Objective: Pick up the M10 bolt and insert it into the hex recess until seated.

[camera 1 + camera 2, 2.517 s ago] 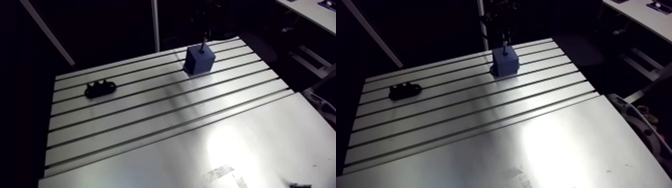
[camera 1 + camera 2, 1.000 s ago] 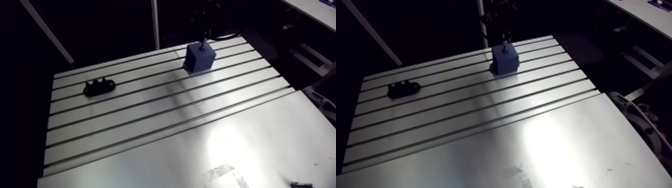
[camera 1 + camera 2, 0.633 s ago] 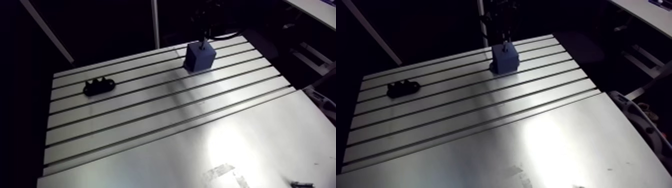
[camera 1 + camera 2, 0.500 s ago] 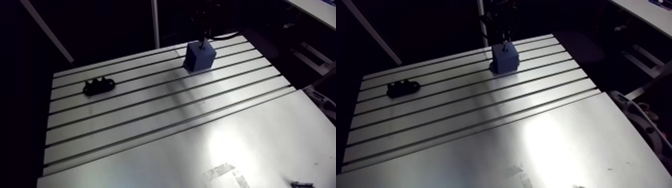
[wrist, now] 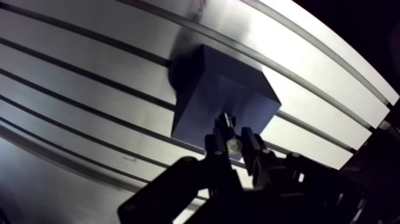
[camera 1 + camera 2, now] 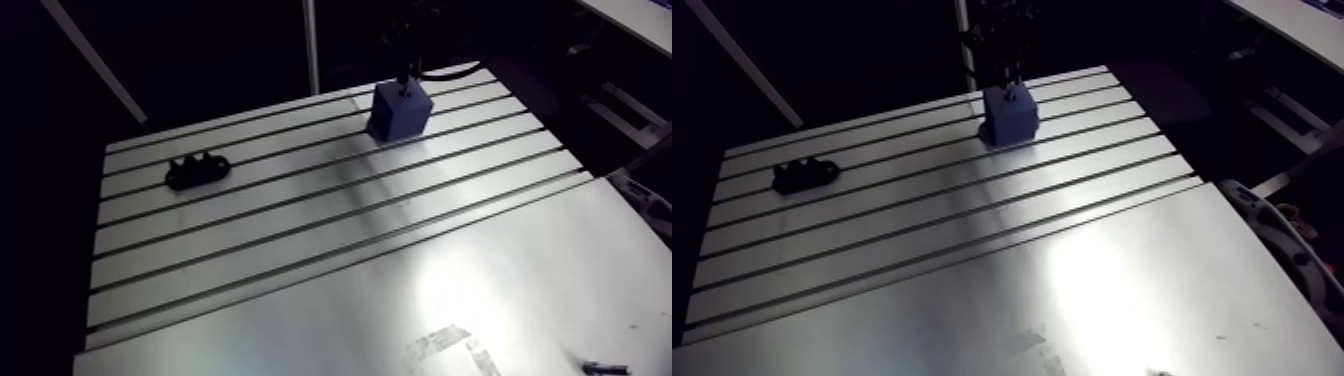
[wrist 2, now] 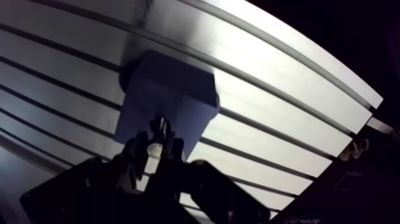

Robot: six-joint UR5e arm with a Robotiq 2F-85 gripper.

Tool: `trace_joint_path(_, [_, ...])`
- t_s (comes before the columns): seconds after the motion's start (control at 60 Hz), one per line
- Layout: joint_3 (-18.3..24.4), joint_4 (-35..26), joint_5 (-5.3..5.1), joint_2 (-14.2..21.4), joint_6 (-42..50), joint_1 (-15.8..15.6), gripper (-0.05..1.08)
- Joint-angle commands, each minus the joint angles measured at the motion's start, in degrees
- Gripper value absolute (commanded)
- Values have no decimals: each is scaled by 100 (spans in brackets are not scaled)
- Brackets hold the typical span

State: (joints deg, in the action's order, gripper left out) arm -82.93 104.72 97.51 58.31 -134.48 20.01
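A blue block (image 5: 223, 98) stands on the slotted table (image 6: 300, 230) near its far edge. The gripper (image 5: 230, 140) hangs right over the block's top face, shut on the M10 bolt (image 5: 225, 121). The bolt's shank points down at the block from between the fingertips, with its tip at or just above the top face. The bolt and fingers hide the hex recess. In the arm view the gripper (image 6: 1007, 68) is a dark shape above the block (image 6: 1009, 115).
A black fixture (image 6: 196, 171) lies on the slotted table at the far left. A smooth metal plate (image 6: 500, 280) covers the near part, with a worn tape patch (image 6: 440, 342). A small dark part (image 6: 604, 369) lies at the plate's near right corner.
The arm view has shifted slightly. The gripper stays over the blue block with the bolt in it; no clear move of the things shows.
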Motion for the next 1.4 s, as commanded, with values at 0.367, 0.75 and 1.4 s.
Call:
trace_joint_path(0.367, [-232, 199, -9, 86, -171, -22, 1])
trace_joint_path(0.75, [-228, 482, -9, 174, -130, 29, 0])
trace_joint_path(1.4, [-245, 659, -97, 308, 556, 65, 5])
